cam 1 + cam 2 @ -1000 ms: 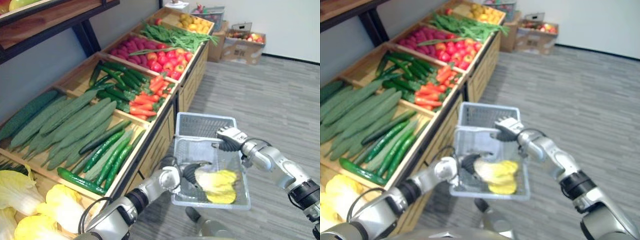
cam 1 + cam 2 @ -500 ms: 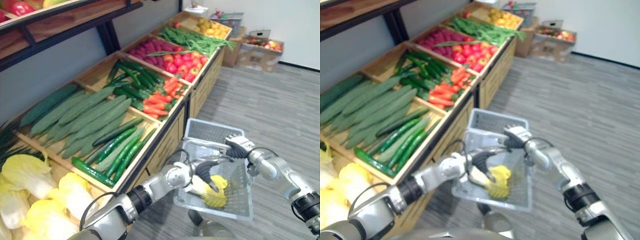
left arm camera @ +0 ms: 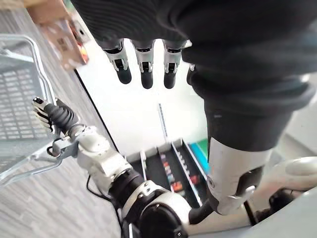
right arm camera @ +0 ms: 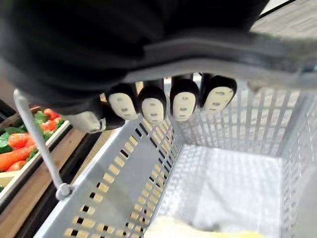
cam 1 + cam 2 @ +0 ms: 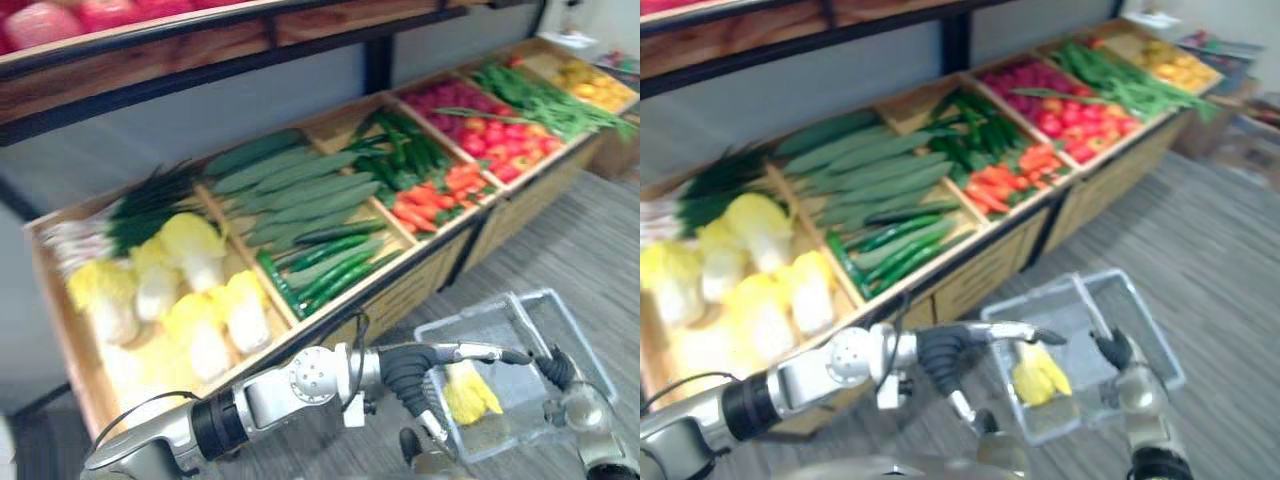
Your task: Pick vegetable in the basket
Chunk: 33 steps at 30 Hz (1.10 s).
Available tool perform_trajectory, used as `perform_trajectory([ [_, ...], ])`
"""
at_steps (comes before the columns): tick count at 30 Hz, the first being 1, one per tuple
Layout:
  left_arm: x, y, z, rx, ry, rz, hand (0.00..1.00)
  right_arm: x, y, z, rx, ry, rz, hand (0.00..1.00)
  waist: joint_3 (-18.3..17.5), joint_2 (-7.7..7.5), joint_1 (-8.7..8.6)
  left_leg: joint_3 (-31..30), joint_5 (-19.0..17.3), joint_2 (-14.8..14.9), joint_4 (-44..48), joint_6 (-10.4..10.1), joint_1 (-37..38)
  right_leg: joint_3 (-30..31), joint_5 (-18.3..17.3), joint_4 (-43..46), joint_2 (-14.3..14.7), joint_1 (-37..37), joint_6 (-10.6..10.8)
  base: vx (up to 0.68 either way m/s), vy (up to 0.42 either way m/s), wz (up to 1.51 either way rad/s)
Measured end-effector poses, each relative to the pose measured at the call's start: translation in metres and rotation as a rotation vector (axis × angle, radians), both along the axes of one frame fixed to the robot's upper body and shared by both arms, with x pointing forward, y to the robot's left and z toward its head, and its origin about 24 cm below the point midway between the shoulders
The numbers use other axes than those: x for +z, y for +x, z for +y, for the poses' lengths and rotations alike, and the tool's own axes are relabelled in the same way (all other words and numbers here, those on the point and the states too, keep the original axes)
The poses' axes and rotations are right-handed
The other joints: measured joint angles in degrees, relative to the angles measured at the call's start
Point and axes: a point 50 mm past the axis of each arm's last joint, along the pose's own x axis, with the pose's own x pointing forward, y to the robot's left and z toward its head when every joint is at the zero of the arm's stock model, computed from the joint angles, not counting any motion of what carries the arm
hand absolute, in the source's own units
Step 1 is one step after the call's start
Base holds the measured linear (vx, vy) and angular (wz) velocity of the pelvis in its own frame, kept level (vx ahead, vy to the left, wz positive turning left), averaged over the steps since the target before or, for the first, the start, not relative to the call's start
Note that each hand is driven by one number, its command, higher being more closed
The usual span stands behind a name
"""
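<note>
Left eye view: yellow cabbage point(image 5: 470, 392) lies in the grey basket point(image 5: 465, 314)

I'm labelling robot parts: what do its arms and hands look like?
The left arm and right arm are silver-grey tubes with black joint bands. The left hand and right hand have dark ribbed covers and silver fingers with dark tips.

The basket point(image 5: 578, 338) sits low on the right, a cabbage point(image 5: 468, 392) lying in it. The stall point(image 5: 400, 292) runs along the left: cabbages point(image 5: 190, 300) nearest, cucumbers point(image 5: 300, 190) next, carrots point(image 5: 425, 205) beyond.
</note>
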Motion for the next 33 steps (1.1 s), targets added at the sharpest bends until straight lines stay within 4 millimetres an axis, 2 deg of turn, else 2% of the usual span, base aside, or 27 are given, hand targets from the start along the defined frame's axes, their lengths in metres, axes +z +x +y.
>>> perform_trajectory([
  [1,0.000,-0.001,0.002,0.014,-0.010,0.015,0.00,-0.004,-0.006,-0.002,-0.034,0.011,0.006,1.00,-0.18,-0.06,0.23,-1.05,0.14,-0.28,-0.03,0.22,-0.45,-0.95,-0.01,0.06,-0.44,0.09,0.01,-0.04,0.018,0.89],
  [3,0.004,-0.001,0.019,0.108,-0.065,0.037,0.00,-0.017,-0.034,-0.006,-0.173,0.061,0.020,1.00,-0.58,-0.38,0.94,-5.31,0.87,-1.68,-0.49,1.31,-2.55,-5.54,-0.01,0.14,-2.57,0.50,0.02,-0.03,0.030,0.90],
  [6,0.012,0.005,0.042,0.272,-0.156,0.064,0.00,-0.030,-0.061,-0.004,-0.308,0.120,0.034,1.00,-1.16,-0.75,2.19,-8.54,1.56,-3.35,-1.86,2.06,-3.32,-8.76,-0.03,0.18,-4.24,1.15,0.06,-0.04,0.044,0.65],
  [7,0.014,0.009,0.057,0.374,-0.208,0.077,0.00,-0.034,-0.072,-0.005,-0.365,0.129,0.041,1.00,-1.73,-1.12,2.85,-9.92,2.19,-4.37,-3.06,2.33,-3.46,-10.20,-0.03,0.20,-5.09,1.37,0.05,-0.03,0.039,0.60],
  [9,0.014,0.015,0.082,0.584,-0.296,0.095,0.00,-0.042,-0.088,-0.005,-0.430,0.160,0.061,1.00,-2.53,-1.44,2.92,-12.33,3.09,-5.54,-4.72,2.95,-3.59,-12.60,-0.07,-0.01,-6.10,2.19,0.00,-0.02,0.032,0.66],
  [11,0.013,0.020,0.119,0.897,-0.424,0.096,0.00,-0.053,-0.103,0.000,-0.510,0.209,0.090,1.00,-3.38,-2.35,3.35,-14.88,4.24,-6.63,-6.20,3.49,-4.48,-14.69,-0.57,-0.40,-7.00,2.50,-0.30,-0.01,0.005,0.59],
  [12,0.012,0.021,0.129,0.992,-0.434,0.072,0.00,-0.056,-0.106,0.002,-0.527,0.225,0.098,1.00,-3.34,-3.23,3.52,-15.61,4.68,-7.02,-6.68,3.54,-4.85,-15.22,-0.98,-0.69,-7.13,2.54,-0.28,-0.01,-0.044,0.54],
  [13,-0.001,0.022,0.155,1.234,-0.424,0.047,0.00,-0.063,-0.117,0.004,-0.589,0.265,0.116,1.00,-4.07,-3.34,3.80,-17.25,5.92,-7.71,-8.14,3.72,-5.43,-16.38,-1.52,-1.36,-7.37,2.64,-0.06,-0.01,-0.055,0.56],
  [15,-0.032,0.020,0.186,1.530,-0.339,0.098,0.00,-0.069,-0.130,0.004,-0.659,0.294,0.137,1.00,-4.46,-3.65,3.93,-19.49,7.76,-8.03,-10.48,3.69,-5.43,-18.66,-1.89,-1.78,-7.35,3.10,-0.48,0.01,-0.067,0.55],
  [18,-0.067,0.009,0.217,1.810,-0.190,0.178,0.00,-0.074,-0.141,0.007,-0.708,0.318,0.159,1.00,-4.84,-3.44,3.80,-22.25,10.76,-8.28,-13.32,3.77,-5.34,-21.75,-2.17,-1.73,-7.06,3.21,-0.49,0.04,-0.058,0.49],
  [21,-0.085,-0.005,0.234,2.014,-0.115,0.228,0.00,-0.079,-0.145,0.016,-0.698,0.334,0.187,1.00,-4.88,-3.57,3.68,-23.34,12.09,-7.80,-14.70,3.87,-5.19,-22.90,-2.21,-1.80,-6.56,3.98,-0.55,0.01,-0.054,0.21],
  [22,-0.117,-0.036,0.265,2.294,0.064,0.302,0.00,-0.082,-0.143,0.028,-0.644,0.336,0.209,1.00,-5.80,-3.57,3.41,-23.21,12.31,-7.24,-15.76,3.64,-3.62,-23.34,-2.54,-1.89,-6.17,5.16,-0.88,-0.06,-0.051,0.03],
  [23,-0.132,-0.051,0.274,2.389,0.135,0.366,0.00,-0.083,-0.145,0.031,-0.636,0.331,0.212,1.00,-5.99,-3.45,3.01,-23.12,12.15,-7.22,-16.03,3.45,-3.27,-23.53,-2.73,-1.91,-6.15,5.46,-0.92,-0.06,-0.037,0.01],
  [25,-0.144,-0.065,0.281,2.464,0.208,0.414,0.00,-0.084,-0.149,0.034,-0.642,0.335,0.220,1.00,-6.10,-3.38,2.93,-23.11,12.32,-7.26,-16.77,3.66,-3.28,-23.84,-3.25,-2.09,-6.16,5.33,-1.25,-0.04,-0.010,0.04],
  [27,-0.168,-0.087,0.287,2.512,0.330,0.539,0.00,-0.085,-0.153,0.036,-0.653,0.331,0.227,1.00,-6.50,-3.21,2.86,-23.11,12.53,-7.28,-17.23,3.54,-3.33,-24.18,-3.46,-2.30,-6.15,5.26,-0.96,-0.03,-0.015,0.04],
  [28,-0.182,-0.100,0.288,2.542,0.375,0.644,0.00,-0.085,-0.156,0.036,-0.661,0.326,0.232,1.00,-6.93,-3.06,2.64,-23.11,12.59,-7.30,-17.61,3.51,-3.29,-24.38,-3.47,-2.65,-6.12,5.24,-0.95,0.00,-0.013,0.04],
  [30,-0.217,-0.138,0.274,2.532,0.540,0.932,0.00,-0.087,-0.163,0.037,-0.692,0.334,0.246,1.00,-7.04,-2.98,2.42,-23.34,12.58,-7.29,-17.63,3.51,-3.50,-24.70,-3.48,-3.39,-6.07,5.23,-0.94,0.02,-0.012,0.06],
  [33,-0.242,-0.169,0.252,2.439,0.676,1.176,0.00,-0.091,-0.168,0.040,-0.720,0.340,0.268,1.00,-7.03,-3.09,2.42,-23.44,12.55,-7.30,-17.64,3.43,-4.20,-24.61,-3.45,-3.80,-5.90,4.85,-0.95,0.07,-0.008,0.02],
])
